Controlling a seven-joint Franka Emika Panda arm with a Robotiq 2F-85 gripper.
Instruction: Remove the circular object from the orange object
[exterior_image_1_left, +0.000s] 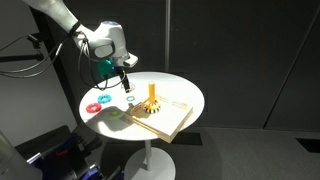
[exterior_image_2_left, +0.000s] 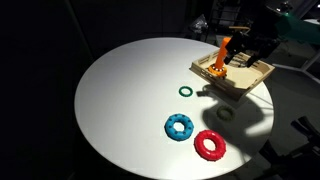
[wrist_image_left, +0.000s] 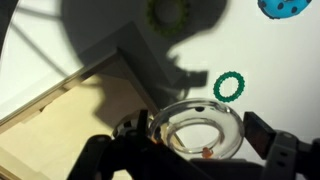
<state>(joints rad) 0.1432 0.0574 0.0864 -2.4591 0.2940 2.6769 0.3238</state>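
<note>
On the surface (exterior_image_1_left: 185, 92): a board (exterior_image_1_left: 170, 120), with a red ring (exterior_image_2_left: 209, 145) and a blue ring (exterior_image_2_left: 180, 127) lying loose.
Pincer (wrist_image_left: 200, 140): raised beside the board, clenched on a clear ring (wrist_image_left: 200, 108).
Clear ring: off the peg, held in the air.
Peg (exterior_image_1_left: 152, 93): upright on the board, apparently bare.
Progress: removal looks done; setting down and letting go remain.

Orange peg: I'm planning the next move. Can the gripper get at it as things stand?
Probably not yet: the orange peg stands uncovered on the board, but the gripper hangs nearby with the clear ring in its grip.
</note>
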